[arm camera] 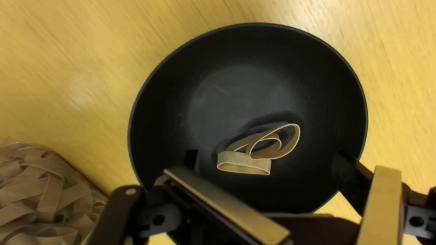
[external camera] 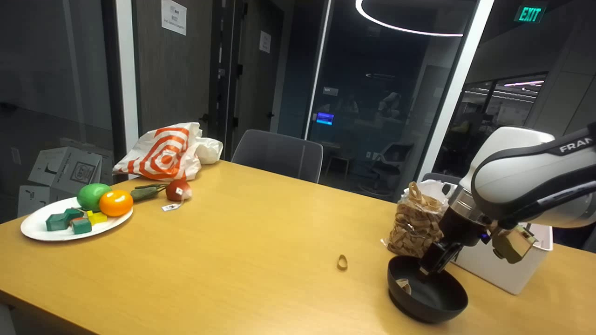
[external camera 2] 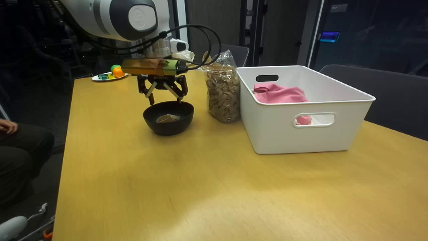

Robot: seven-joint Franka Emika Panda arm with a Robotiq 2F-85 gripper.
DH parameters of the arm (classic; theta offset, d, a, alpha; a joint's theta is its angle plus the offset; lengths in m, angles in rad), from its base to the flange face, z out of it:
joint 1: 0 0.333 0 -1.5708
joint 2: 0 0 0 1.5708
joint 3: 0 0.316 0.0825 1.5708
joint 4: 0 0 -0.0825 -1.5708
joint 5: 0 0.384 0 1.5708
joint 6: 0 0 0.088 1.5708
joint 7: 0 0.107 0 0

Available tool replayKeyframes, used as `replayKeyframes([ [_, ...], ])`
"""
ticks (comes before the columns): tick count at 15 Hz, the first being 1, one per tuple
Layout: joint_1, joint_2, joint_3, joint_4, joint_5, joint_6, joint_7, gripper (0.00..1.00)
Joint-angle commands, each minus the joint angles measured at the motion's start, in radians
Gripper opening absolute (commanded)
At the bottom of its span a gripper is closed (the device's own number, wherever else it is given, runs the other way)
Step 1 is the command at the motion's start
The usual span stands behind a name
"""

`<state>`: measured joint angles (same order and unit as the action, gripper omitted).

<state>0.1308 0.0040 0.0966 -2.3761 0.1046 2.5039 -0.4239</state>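
Both exterior views show a big yellow table [external camera 2: 167, 187] with a white bin [external camera 2: 301, 140] on it. Just beside the bin stands a see-through bag [external camera 2: 223, 88] stuffed with tan bands [external camera 2: 224, 106]. A round black bowl [external camera 2: 169, 129] sits near the bag. The gripper [external camera 2: 166, 102] hangs over the bowl with its two fingers spread wide. In the wrist view, a few loose bands [arm camera: 238, 162] lie together inside the bowl (and in the first exterior view another band [external camera: 342, 267] lies all by itself on the table).
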Motion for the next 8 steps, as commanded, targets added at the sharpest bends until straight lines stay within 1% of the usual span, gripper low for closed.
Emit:
replayKeyframes([
  [1, -0.004, 0.028, 0.014, -0.005, 0.044, 0.049, -0.044, 1.0],
  [8, -0.011, 0.082, 0.037, -0.008, 0.069, 0.065, -0.057, 1.0],
])
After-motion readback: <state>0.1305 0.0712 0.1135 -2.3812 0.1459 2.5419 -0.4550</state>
